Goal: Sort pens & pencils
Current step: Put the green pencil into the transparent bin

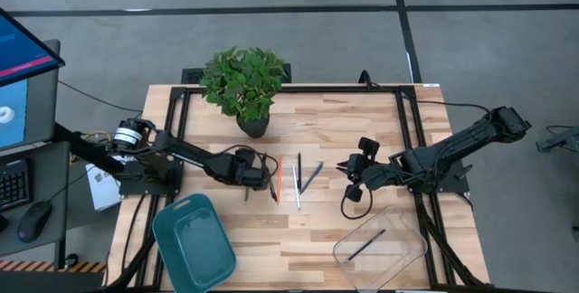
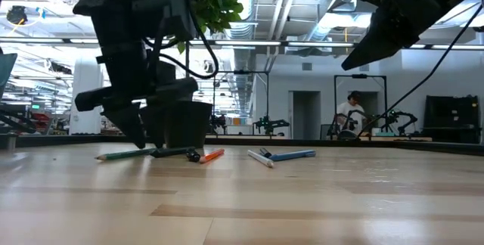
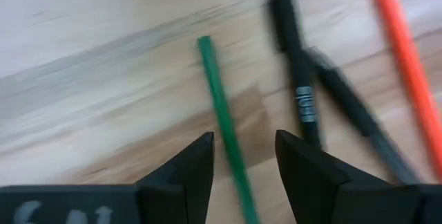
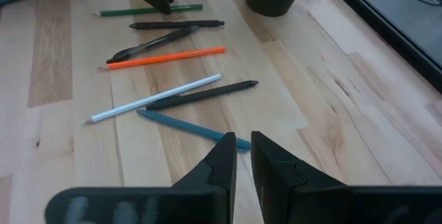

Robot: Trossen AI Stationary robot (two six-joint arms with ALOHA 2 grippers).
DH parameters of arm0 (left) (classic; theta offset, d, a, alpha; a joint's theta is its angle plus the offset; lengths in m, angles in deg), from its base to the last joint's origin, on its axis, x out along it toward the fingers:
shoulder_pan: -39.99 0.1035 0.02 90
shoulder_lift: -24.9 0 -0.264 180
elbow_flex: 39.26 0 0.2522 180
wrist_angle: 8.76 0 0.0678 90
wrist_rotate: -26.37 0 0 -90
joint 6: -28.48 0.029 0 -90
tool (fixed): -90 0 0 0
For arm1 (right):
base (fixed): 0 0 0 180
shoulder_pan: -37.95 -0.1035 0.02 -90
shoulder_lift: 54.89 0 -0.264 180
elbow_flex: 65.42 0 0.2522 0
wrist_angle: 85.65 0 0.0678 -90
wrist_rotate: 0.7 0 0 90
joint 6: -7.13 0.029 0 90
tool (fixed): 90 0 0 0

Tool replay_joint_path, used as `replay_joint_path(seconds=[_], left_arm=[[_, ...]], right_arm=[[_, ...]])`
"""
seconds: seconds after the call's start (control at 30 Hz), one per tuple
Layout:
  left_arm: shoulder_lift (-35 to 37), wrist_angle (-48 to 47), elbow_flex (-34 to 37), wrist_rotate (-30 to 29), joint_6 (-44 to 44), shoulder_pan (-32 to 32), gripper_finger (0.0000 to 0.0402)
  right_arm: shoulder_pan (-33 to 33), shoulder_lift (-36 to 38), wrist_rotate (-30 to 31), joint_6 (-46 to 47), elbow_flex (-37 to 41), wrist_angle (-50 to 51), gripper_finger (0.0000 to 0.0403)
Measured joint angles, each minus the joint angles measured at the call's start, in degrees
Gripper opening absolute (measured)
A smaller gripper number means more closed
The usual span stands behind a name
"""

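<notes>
Several pens and pencils lie flat on the wooden table: a green pencil (image 3: 221, 106), two black pens (image 3: 297, 79), an orange one (image 4: 166, 57), a white one (image 4: 155, 99), a dark grey one (image 4: 200, 94) and a blue one (image 4: 186, 126). My left gripper (image 3: 245, 165) is open and low over the table, pointing down, one finger on either side of the green pencil (image 1: 246, 192) without touching it. My right gripper (image 4: 242, 151) is slightly open, holding nothing, and hangs raised (image 2: 378, 41) to the right of the group. One more dark pen (image 1: 366, 243) lies in the clear box.
A potted plant (image 1: 244, 85) stands at the table's far side behind the pens. A teal tray (image 1: 192, 243) sits at the near left and a clear plastic box (image 1: 398, 257) at the near right. A person sits far back in the room (image 2: 349, 113).
</notes>
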Motion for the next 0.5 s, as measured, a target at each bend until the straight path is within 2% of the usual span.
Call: replay_joint_path(seconds=[0.5], left_arm=[[0.0,1.1,-0.1,2.5,0.2,-0.8,0.0146]], right_arm=[[0.0,0.0,0.0,0.0,0.0,0.4,0.0068]])
